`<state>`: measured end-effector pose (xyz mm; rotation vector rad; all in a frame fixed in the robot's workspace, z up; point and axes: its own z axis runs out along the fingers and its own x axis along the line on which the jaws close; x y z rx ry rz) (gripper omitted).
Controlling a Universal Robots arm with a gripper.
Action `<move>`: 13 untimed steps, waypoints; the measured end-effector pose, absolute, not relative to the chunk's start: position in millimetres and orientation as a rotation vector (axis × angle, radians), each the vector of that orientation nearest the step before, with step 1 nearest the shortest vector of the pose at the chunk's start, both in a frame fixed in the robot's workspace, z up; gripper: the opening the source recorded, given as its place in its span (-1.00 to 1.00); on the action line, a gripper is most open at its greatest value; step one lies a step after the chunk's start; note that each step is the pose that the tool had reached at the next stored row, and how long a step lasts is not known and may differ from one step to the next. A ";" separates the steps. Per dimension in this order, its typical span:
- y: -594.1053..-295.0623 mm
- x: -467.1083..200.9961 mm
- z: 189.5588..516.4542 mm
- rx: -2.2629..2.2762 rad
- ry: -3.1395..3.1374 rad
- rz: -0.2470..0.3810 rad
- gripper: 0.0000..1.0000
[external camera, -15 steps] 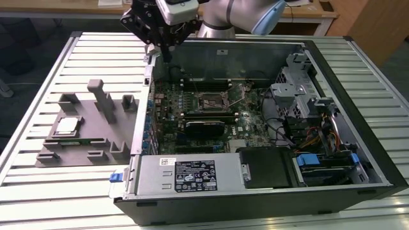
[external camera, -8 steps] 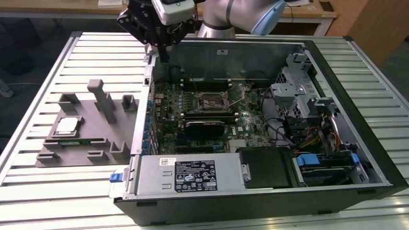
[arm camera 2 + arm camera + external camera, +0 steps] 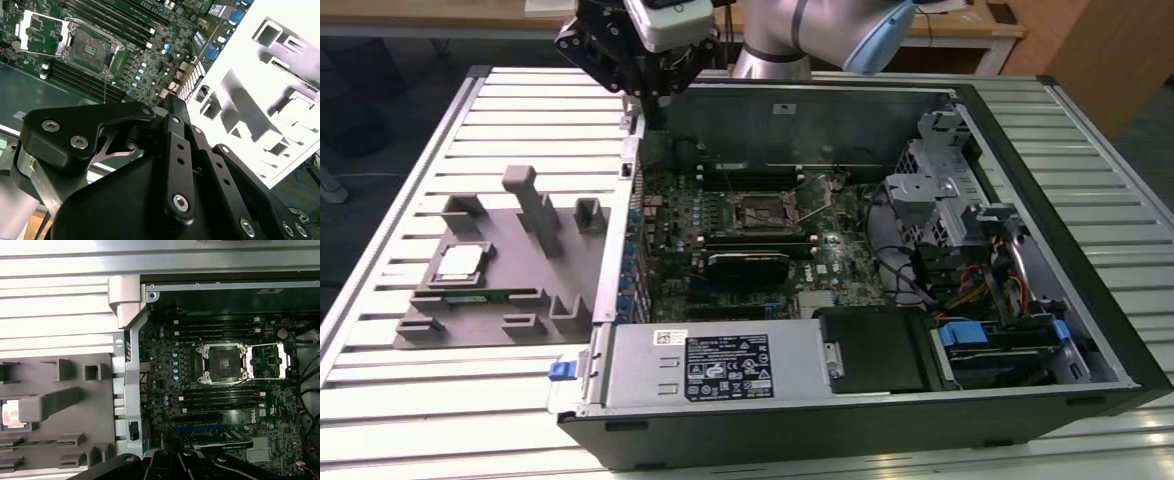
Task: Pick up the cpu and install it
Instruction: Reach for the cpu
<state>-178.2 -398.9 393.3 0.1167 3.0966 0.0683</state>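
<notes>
Gripper closed, empty (above case wall) | cpu on gray fixture | socket open

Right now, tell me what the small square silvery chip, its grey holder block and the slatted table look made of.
Small square silvery cpu: metal lid, judging by its pale matte sheen; the tan rim could be laminate. Grey holder block: probably plastic, uniformly dull with blocky moulded posts. Slatted table: likely aluminium, pale ribs with a soft metallic shine.

Pale slatted metal table; wooden desk behind; dark floor beyond.
</notes>
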 end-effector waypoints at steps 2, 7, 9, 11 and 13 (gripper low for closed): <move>-398.9 -180.1 393.3 0.117 3.096 0.068 -0.79; -398.9 -185.1 393.3 0.117 3.094 0.068 -0.79; -398.9 -187.0 393.3 0.117 3.094 0.068 -0.79; -398.9 -188.9 393.3 0.117 3.093 0.068 -0.79; -398.9 -190.9 393.3 0.117 3.092 0.068 -0.79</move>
